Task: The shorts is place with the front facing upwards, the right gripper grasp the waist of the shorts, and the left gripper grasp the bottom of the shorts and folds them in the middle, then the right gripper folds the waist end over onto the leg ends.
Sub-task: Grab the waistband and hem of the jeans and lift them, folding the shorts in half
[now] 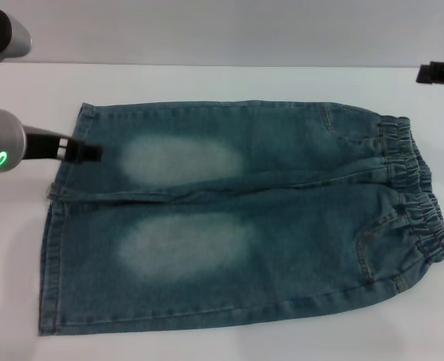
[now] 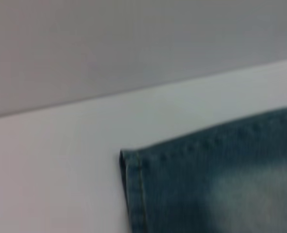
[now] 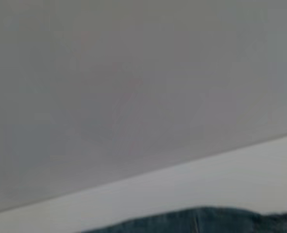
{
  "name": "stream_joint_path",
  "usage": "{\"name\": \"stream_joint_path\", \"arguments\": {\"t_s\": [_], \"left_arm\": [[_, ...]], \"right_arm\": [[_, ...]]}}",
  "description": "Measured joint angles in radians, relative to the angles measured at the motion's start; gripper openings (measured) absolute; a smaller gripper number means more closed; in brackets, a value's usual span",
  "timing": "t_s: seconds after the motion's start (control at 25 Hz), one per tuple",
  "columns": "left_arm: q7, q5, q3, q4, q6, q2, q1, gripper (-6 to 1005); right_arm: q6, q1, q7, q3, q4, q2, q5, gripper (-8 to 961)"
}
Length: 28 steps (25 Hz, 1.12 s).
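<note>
On white table (image 1: 206,346): one shorts (image 1: 282,226); two pale patches (image 1: 184,244).

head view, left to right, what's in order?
Silver left arm with green light ring → black left claw → straight-stitched leg hems → pale faded oval patches → gathered elastic waistband → black right claw.

The shorts (image 1: 244,226) are lying flat, front up, blue-green denim with a pale oval on each leg; gathered waist (image 1: 421,192) facing right, straight leg hems (image 1: 56,226) left.
</note>
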Motion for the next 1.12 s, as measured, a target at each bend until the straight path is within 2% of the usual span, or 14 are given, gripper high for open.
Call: {"name": "stream_joint_path", "arguments": {"t_s": [0.16, 0.48, 0.92, 1.12], "left_arm": [[0.004, 0.003, -0.018, 0.012, -0.077, 0.000, -0.004, 800], [0.003, 0.057, -0.029, 0.034, -0.264, -0.001, -0.010, 792], [-0.012, 0.053, -0.024, 0.079, -0.419, -0.008, -0.003, 781], [-0.057, 0.016, 0.000, 0.087, -0.479, -0.009, 0.003, 776]], "right_arm": [[0.089, -0.023, 0.029, 0.024, -0.046, 0.003, -0.036, 751], [0.172, -0.112, 0.083, 0.047, -0.157, 0.009, -0.161, 751], [0.186, -0.153, 0.059, 0.063, -0.145, 0.012, -0.225, 752], [0.175, -0.162, 0.028, 0.065, -0.092, 0.013, -0.225, 751]]}}
